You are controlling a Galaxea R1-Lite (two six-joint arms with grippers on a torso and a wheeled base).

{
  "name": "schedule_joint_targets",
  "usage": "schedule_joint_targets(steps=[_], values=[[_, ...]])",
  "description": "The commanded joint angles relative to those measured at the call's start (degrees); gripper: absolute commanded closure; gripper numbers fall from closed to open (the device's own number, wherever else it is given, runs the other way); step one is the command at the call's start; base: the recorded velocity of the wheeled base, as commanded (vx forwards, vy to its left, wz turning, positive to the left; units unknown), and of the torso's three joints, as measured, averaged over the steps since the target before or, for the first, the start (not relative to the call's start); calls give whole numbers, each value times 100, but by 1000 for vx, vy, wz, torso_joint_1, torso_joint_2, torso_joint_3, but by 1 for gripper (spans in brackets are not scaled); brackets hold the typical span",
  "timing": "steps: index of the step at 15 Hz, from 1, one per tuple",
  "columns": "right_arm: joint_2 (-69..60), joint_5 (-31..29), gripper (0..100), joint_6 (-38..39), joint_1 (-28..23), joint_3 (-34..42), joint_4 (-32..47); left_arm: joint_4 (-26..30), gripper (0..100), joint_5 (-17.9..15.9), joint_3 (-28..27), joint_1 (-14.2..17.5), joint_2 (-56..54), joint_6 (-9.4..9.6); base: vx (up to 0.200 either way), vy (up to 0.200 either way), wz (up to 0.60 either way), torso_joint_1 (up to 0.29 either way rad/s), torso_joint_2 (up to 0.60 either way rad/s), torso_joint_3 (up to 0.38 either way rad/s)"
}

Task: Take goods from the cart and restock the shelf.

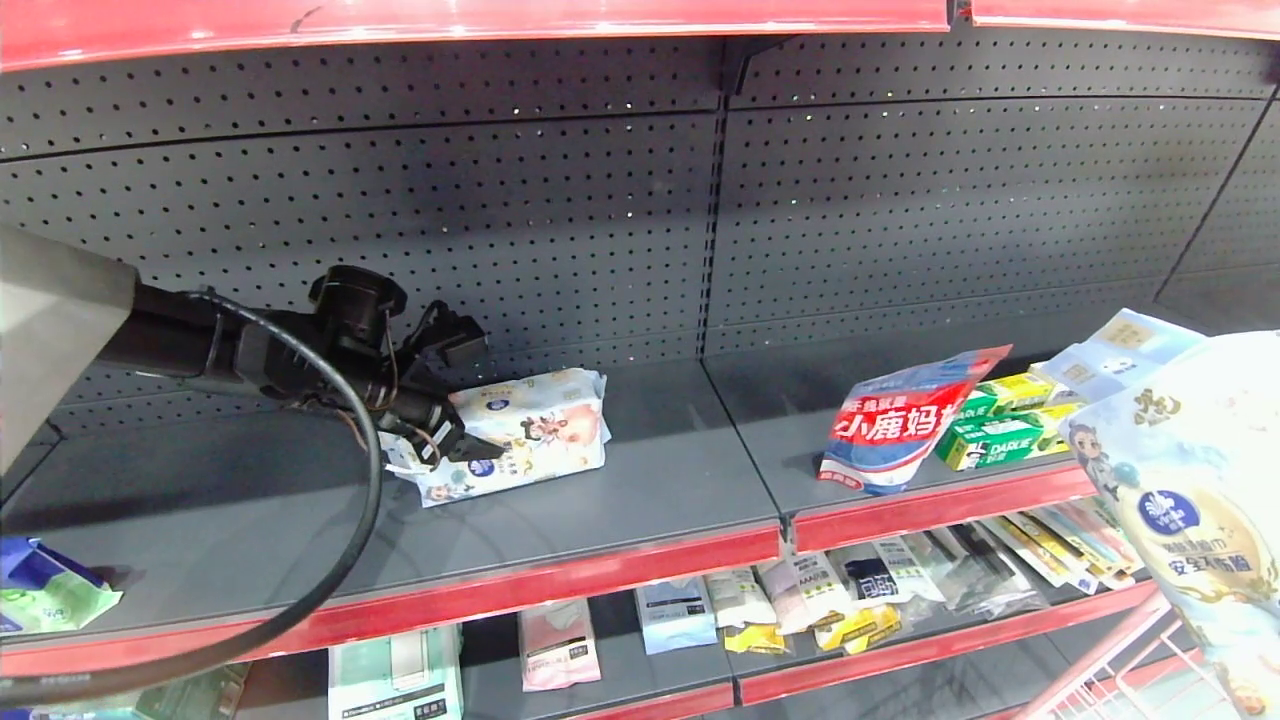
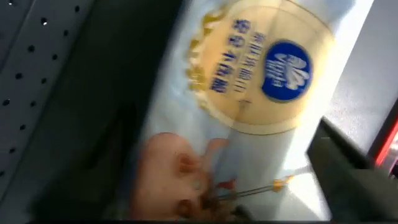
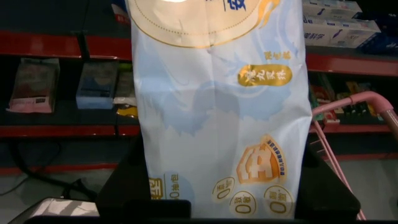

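Observation:
A white wipes pack (image 1: 535,425) with a cartoon print lies on the grey shelf (image 1: 250,510), left of the divider. My left gripper (image 1: 450,440) is at the pack's left end, still wide open and closing; in the left wrist view the pack (image 2: 261,81) sits between the dark fingers (image 2: 348,168). At the right edge of the head view, a large pale-blue bag of goods (image 1: 1190,500) hangs in front of the shelf. My right gripper (image 3: 217,199) is shut on this bag (image 3: 217,124), with one finger (image 3: 124,180) on each side.
A red-and-blue pouch (image 1: 905,420), green toothpaste boxes (image 1: 1000,425) and pale boxes (image 1: 1120,350) stand on the shelf's right section. A green pack (image 1: 50,595) lies at the far left. Several small packs (image 1: 800,590) fill the lower shelf. The pink cart rim (image 1: 1120,650) is below right.

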Motion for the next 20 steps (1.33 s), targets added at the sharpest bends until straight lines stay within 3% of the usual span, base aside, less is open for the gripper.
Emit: schedule_joint_targets(steps=[1,3,7,10,11,12,14,18,20], values=[[31,1,100,1,-3,0,0,87,100,-5,45,1,-64,12,0,0,0,0,0,0],[31,1,100,1,-3,0,8,404,100,-41,80,1,-266,38,0,0,0,0,0,0],[101,1,100,1,-3,-36,-18,1081,100,-471,432,256,-1066,645,0,0,0,0,0,0],[163,9,100,1,-3,-71,-36,1107,100,-691,1038,704,-1400,1409,0,0,0,0,0,0],[189,9,100,1,-3,-88,-44,1089,100,-840,1231,863,-1427,1849,0,0,0,0,0,0],[198,9,100,1,-3,-97,-36,1063,100,-972,1337,898,-1435,1989,0,0,0,0,0,0],[189,9,100,1,-3,-97,-36,1028,100,-1042,1451,898,-1453,2060,0,0,0,0,0,0],[154,-8,100,1,-3,-159,-27,1019,100,-1078,1767,933,-1514,2473,0,0,0,0,0,0],[163,-8,100,1,6,-211,-18,887,100,-1069,1926,968,-1488,2499,0,0,0,0,0,0]])
